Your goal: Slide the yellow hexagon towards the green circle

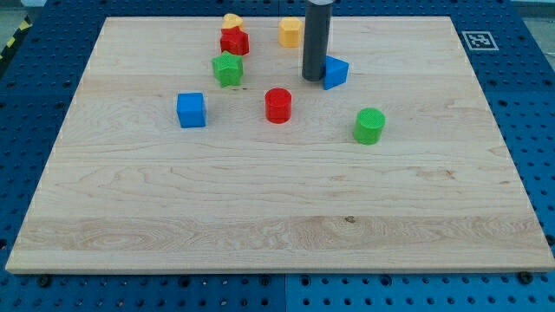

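Your tip (313, 79) sits on the board (260, 199) just left of the blue block (335, 72), touching or nearly touching it; you cannot tell which from here. There are no fingers on this rig, only the rod, so nothing is apart, together or clamped.

The yellow hexagon (291, 31) lies near the view's top, just above and left of the rod. The green circle (369, 126) stands well apart from it, lower and toward the view's right, below the blue block.

To do this step well, you probably need to get the tip behind the hexagon, on its upper-left side, so that the push runs down and right toward the circle. From where the tip is now, that likely means going round the hexagon rather than across it, or you may knock it off line. The blue block lies close to the straight path between hexagon and circle, so judge the push to pass it on its left, or expect it to be carried along. Keep the contact centred on the hexagon's face; an off-centre push will probably spin it aside.

Other pieces are a yellow block (231, 20) behind a red one (234, 41), a green star (227, 69), a blue cube (191, 110) and a red cylinder (277, 105), all left of the path.

No containers show; every block rests straight on the board.
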Controlling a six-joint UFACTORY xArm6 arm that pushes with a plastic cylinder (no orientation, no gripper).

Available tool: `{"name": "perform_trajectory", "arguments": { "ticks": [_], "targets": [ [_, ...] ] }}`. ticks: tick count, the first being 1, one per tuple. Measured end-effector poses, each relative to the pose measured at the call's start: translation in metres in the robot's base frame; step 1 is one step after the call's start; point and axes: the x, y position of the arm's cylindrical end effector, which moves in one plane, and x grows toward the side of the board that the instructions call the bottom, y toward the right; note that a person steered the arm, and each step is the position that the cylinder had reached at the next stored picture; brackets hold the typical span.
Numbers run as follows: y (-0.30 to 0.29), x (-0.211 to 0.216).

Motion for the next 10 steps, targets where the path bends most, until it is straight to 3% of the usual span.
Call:
{"name": "perform_trajectory", "arguments": {
  "ticks": [4,7,8,10],
  "targets": [
    [0.007,-0.012],
    [0.024,-0.12],
    [0.012,-0.143],
    [-0.072,-0.142]
  ]
}}
